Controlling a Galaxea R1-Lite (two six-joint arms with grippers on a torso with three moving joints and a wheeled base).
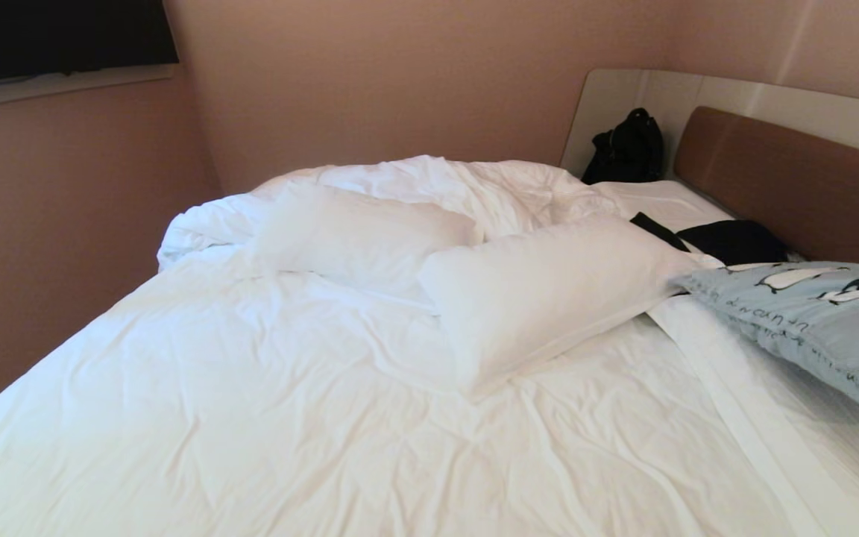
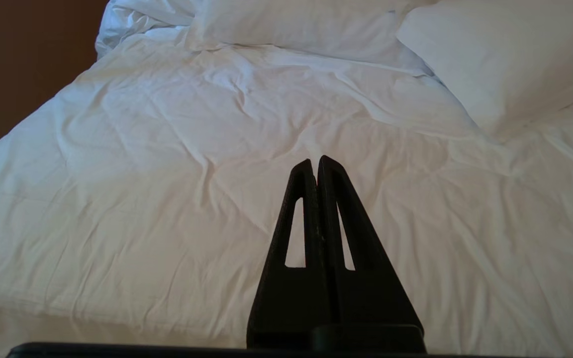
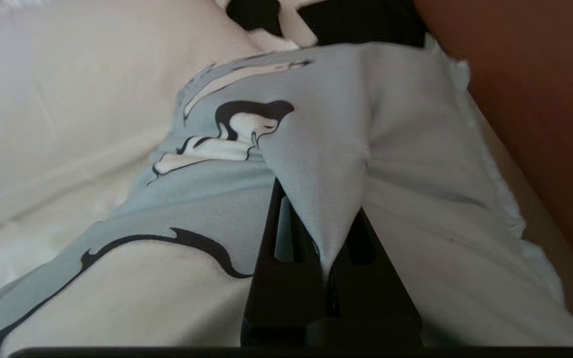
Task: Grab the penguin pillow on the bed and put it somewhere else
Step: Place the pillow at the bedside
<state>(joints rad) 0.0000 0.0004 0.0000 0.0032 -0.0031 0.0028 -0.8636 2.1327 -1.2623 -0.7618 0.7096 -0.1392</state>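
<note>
Penguin pillow [image 1: 817, 321] is lying at the right side of the bed [image 1: 265, 403], near the brown headboard [image 1: 795, 179], its corner just beside a white pillow [image 1: 541, 291]. Right end effector [image 3: 324, 233] is pinching a fold of the pillow's pale-blue fabric between closed fingers. Left end effector [image 2: 316, 164] is hanging over the wrinkled sheet, fingers pressed together and gripping nothing. Black clothing [image 1: 728, 239] is lying behind the pillow.

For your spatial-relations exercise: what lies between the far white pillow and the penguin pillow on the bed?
In the head view, a second white pillow lies between the far white pillow and the penguin pillow.
</note>
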